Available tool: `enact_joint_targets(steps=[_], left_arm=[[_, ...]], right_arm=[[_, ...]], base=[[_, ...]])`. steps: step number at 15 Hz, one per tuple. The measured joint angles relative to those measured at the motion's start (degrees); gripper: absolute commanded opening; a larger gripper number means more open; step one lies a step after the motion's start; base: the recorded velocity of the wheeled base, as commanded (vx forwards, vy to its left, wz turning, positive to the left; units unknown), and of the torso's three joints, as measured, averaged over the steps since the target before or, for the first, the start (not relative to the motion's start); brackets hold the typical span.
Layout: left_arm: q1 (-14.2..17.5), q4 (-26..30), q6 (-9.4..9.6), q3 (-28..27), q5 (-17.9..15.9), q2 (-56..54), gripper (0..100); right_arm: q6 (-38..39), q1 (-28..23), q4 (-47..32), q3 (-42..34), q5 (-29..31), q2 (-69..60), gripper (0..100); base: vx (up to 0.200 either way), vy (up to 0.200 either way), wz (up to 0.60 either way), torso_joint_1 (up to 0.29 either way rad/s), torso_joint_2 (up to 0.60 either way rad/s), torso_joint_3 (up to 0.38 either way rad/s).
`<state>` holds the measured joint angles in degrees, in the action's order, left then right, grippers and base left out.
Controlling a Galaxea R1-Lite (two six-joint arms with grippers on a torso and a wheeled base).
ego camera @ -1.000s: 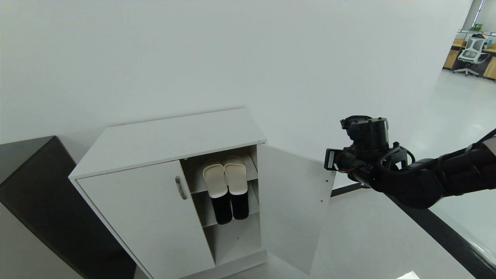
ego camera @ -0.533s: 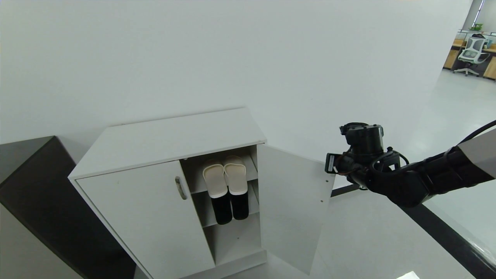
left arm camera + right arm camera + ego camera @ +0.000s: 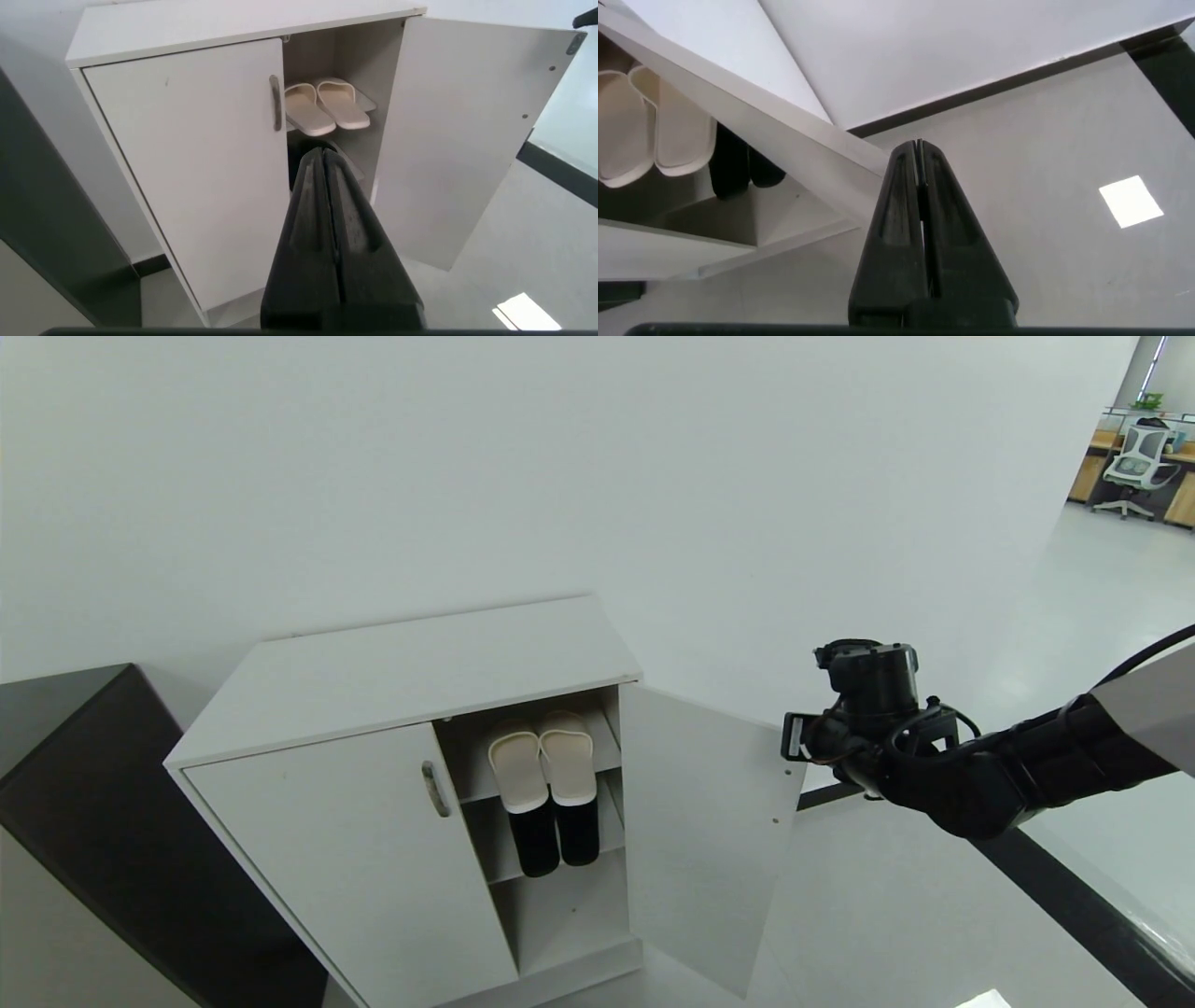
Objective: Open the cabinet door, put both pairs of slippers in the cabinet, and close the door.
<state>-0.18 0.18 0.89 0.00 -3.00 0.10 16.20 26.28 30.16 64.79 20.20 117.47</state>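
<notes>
White two-door cabinet (image 3: 411,663), right door (image 3: 709,821) swung open, holds cream slippers (image 3: 541,765) above black slippers (image 3: 557,835). Beside the door's outer edge hangs the right gripper (image 3: 920,149), clenched empty; the left gripper (image 3: 322,154) is clenched too. On the cabinet's left stands a dark panel (image 3: 93,803).

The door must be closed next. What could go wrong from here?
1. The right gripper is shut and sits only near the free edge of the door, so a push may slip off.
2. The white slippers and black slippers seem to lie far forward; the door may catch them.
</notes>
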Motion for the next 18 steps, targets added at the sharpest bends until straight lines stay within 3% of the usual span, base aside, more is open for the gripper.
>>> enact_joint_targets(steps=[7, 13, 18], left_arm=[[0.0, 0.0, -0.02, 0.0, -0.01, 0.0, 0], [-0.04, -0.02, 0.0, 0.0, -0.01, 0.0, 0], [0.0, 0.0, 0.0, 0.0, 0.0, 0.0, 0]], right_arm=[[-0.09, 2.49, 0.02, -1.99, 0.21, -0.74, 0], [0.02, 15.38, -0.05, -8.55, 1.45, -7.17, 0], [-1.73, 18.12, 0.09, -12.2, 1.91, -11.92, 0]], base=[[0.0, 0.0, 0.0, 0.0, 0.0, 0.0], [0.0, 0.0, 0.0, 0.0, 0.0, 0.0], [0.0, 0.0, 0.0, 0.0, 0.0, 0.0]])
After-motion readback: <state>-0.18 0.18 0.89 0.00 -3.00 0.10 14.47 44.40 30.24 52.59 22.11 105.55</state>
